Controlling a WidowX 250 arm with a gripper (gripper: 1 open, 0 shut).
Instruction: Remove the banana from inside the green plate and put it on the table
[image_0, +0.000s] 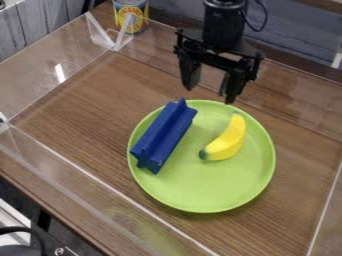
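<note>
On the brown wooden table (83, 112) sits the green plate (210, 192), and inside it our blue block (163, 136) lies close beside the banana (225, 138), so a grasp set too far toward the block could knock or catch it. We have the gripper (211, 90) wide open with nothing between its jaws, at the plate's far edge, and the banana lies nearer the camera than those jaws.

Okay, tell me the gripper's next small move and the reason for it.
Probably ease the open gripper toward the camera and down over the yellow banana: its fingers hang above the far rim of the green plate, while the banana lies nearer, right of the blue block.
</note>
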